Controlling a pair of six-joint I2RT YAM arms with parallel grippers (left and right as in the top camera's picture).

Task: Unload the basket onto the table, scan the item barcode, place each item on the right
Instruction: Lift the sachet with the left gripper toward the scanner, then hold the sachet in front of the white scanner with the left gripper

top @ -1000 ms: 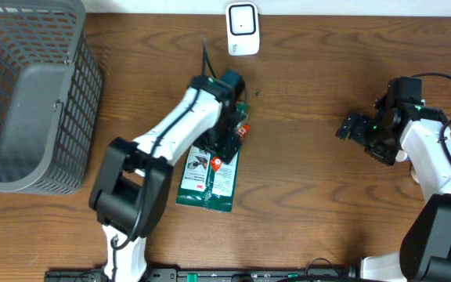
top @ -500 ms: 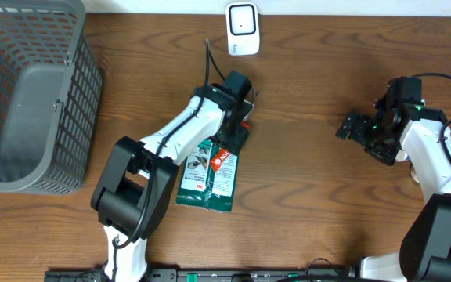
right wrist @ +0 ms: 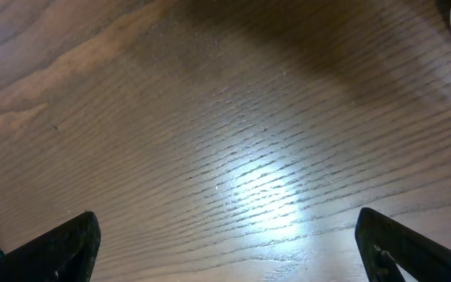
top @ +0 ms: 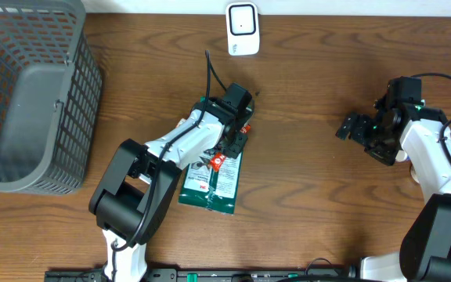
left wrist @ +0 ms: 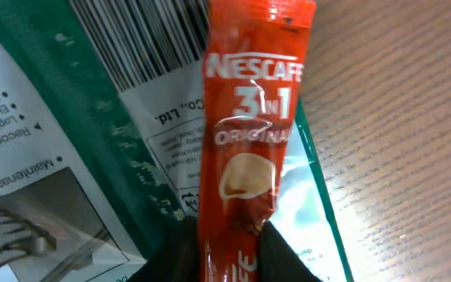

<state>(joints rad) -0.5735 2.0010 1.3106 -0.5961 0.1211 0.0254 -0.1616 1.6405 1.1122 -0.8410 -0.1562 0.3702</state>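
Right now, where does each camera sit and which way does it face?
Overhead: above the table, looking straight down; basket, scanner, both arms show.
Left wrist: left arm, facing down; left pincer shut on red sachet over green packet.
Right wrist: facing bare wood; right pincer open, tips showing.
Shared: overhead, left wrist see sachet, packet.

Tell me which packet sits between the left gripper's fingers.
The narrow red Nescafé sachet; the wider green packet lies beneath it, outside the left gripper.
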